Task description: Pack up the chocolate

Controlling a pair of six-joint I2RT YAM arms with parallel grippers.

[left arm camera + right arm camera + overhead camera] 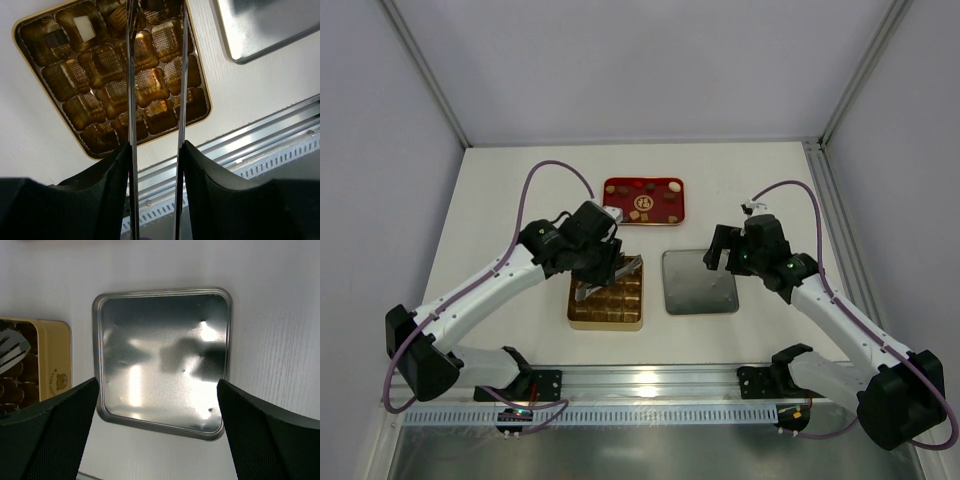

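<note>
Left end effector hangs over the gold gridded box, its two thin blades parted and gripping nothing. Just left of the blades, not touching them, a cream-white square chocolate sits in one cell, with a dark piece in the next. More chocolate, dark brown, light brown and cream, lies scattered on the red tray at the far side of the worktop. Right end effector hovers wide open and empty above the silver lid.

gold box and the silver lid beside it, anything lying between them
Nothing: only a bare strip of white table separates the gold box and the silver lid, clearest in the right wrist view.
</note>
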